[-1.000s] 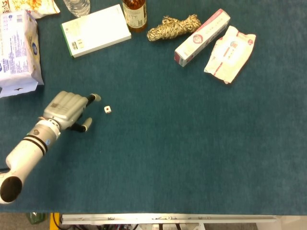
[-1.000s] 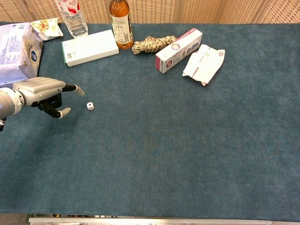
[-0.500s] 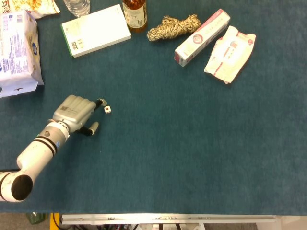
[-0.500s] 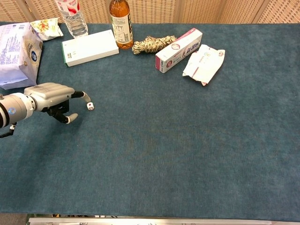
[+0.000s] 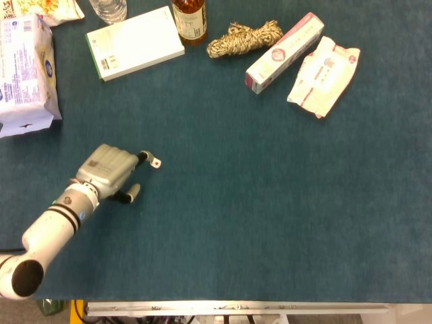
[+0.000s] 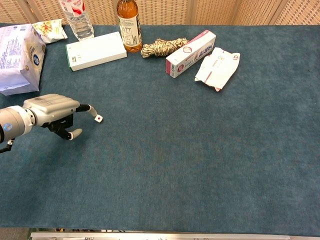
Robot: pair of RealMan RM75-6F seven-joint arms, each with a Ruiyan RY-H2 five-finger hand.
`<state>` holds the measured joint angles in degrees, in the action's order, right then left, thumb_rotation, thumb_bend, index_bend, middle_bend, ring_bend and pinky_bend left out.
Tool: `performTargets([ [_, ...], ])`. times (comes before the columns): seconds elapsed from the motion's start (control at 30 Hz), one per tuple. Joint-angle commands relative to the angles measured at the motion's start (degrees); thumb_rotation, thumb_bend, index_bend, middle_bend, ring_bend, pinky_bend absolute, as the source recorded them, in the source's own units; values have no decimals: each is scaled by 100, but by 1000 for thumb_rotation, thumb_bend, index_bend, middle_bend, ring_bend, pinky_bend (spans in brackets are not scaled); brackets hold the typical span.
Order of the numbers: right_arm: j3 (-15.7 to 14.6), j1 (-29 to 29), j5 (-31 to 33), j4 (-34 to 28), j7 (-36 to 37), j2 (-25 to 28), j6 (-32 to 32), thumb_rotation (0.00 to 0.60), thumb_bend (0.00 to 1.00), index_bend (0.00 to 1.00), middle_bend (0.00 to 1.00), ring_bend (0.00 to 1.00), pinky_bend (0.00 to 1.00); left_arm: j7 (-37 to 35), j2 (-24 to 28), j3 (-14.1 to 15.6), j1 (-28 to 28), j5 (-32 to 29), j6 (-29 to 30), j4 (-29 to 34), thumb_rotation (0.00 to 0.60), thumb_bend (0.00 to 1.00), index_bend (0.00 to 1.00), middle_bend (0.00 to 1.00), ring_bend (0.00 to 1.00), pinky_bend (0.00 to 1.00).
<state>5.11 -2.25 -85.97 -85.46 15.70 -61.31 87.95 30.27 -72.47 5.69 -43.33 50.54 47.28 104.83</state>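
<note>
Since a moment ago my left robot hand has slid forward and the small white die has shifted with it, a little nearer the front edge of the blue surface. One fingertip now touches the die; I think it only presses or nudges it rather than pinching it, but the view is too small to be sure. The thumb is held apart, below. Well apart lie the white box and the rope bundle.
</note>
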Motion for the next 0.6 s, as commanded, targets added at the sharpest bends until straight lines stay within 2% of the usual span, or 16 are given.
performTargets([
  [0.03,-1,-4,-4,-4,-9,0,-6,600,297,286,322,196,172,29,109,93,36,142,89,233,503,474,170,961,966,985],
  [0.23,-1,-5,-2,-21,-32,-3,-12,600,296,286,322,196,172,21,117,102,85,315,264,333,502,474,170,956,963,985],
  [0.6,-7,12,6,-22,-27,2,-11,600,296,286,322,196,172,168,34,133,5,-48,246,91,506,474,169,955,962,985],
])
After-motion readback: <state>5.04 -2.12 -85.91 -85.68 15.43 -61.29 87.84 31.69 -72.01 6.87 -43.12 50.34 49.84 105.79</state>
